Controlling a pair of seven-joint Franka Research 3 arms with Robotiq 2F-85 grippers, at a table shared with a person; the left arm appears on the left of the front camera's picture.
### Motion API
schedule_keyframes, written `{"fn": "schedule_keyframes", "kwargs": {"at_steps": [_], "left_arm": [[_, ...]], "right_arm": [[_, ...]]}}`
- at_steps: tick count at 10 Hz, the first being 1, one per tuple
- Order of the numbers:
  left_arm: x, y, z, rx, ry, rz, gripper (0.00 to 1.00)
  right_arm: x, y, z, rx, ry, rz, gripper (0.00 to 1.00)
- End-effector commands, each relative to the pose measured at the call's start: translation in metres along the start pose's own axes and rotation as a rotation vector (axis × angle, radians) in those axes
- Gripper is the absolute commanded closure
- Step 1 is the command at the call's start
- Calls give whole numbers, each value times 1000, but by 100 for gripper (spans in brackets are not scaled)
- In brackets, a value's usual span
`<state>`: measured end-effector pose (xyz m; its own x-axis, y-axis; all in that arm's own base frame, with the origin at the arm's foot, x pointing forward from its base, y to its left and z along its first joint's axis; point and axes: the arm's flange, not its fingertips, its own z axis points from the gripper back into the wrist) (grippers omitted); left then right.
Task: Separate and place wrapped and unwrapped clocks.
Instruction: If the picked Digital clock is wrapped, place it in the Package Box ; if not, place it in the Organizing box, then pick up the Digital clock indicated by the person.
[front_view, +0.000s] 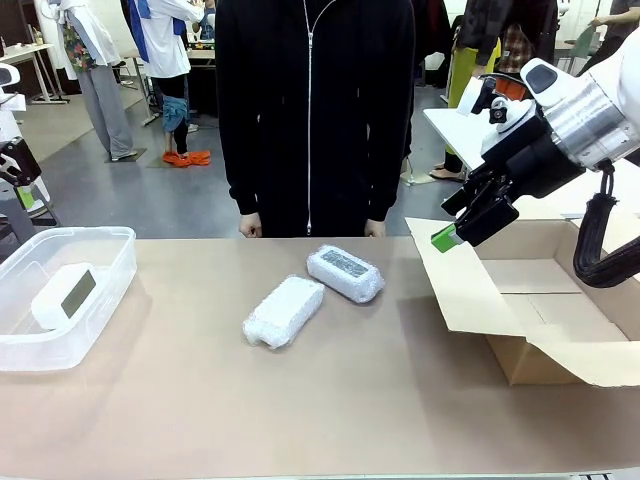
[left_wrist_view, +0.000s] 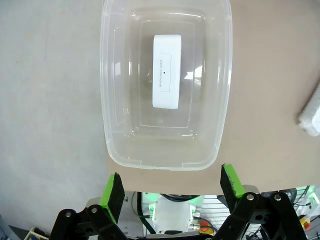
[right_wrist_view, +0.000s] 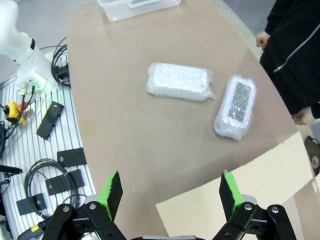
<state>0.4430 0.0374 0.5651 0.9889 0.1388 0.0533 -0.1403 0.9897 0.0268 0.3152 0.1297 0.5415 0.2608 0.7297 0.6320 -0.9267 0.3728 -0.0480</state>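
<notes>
While both grippers hang open and empty, the table (front_view: 200, 420) carries the task's things. A person (front_view: 312, 110) in a black zip jacket stands at its far edge, well right of the tub (front_view: 100, 320), with both hands low at the tabletop's rim.

A cardboard box (front_view: 530, 362) with its flaps spread stands farthest from the tub, at the opposite end. The tub itself is clear plastic and rectangular.

Two bubble-wrapped bundles lie right of the tub, well clear of it and close together; whether they touch is hard to tell. The near bundle (front_view: 284, 311) is all white and lies slantwise. The far bundle (front_view: 345, 273) is farther from the tub and shows a dark face through its wrap.

Inside the tub lies the bare white clock (front_view: 65, 293), grey display facing sideways, apart from the walls.

Seen from its wrist camera, the left gripper (left_wrist_view: 171, 190) hovers above the tub's short rim (left_wrist_view: 107, 125), its jaws spread about as wide as the tub. It touches nothing, and the clock (left_wrist_view: 166, 71) lies below and beyond it.

Far right of the tub, the right gripper (front_view: 445, 222) hangs in the air over the box's raised flap. Its green pads are also wide apart, gripping nothing. Its wrist camera looks past the fingers to both bundles, with the tub beyond them.
</notes>
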Motion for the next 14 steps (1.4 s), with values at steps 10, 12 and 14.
{"fn": "schedule_keyframes", "kwargs": {"at_steps": [10,12,14], "left_arm": [[1,0,-1,-2,-17,0,0],[1,0,-1,-2,-17,0,0],[-11,-31,17,-172,-98,-205,0]], "right_arm": [[-1,-1,-1,27,-22,10,0],[-1,-1,-1,27,-22,10,0],[-1,-1,-1,27,-22,10,0]]}}
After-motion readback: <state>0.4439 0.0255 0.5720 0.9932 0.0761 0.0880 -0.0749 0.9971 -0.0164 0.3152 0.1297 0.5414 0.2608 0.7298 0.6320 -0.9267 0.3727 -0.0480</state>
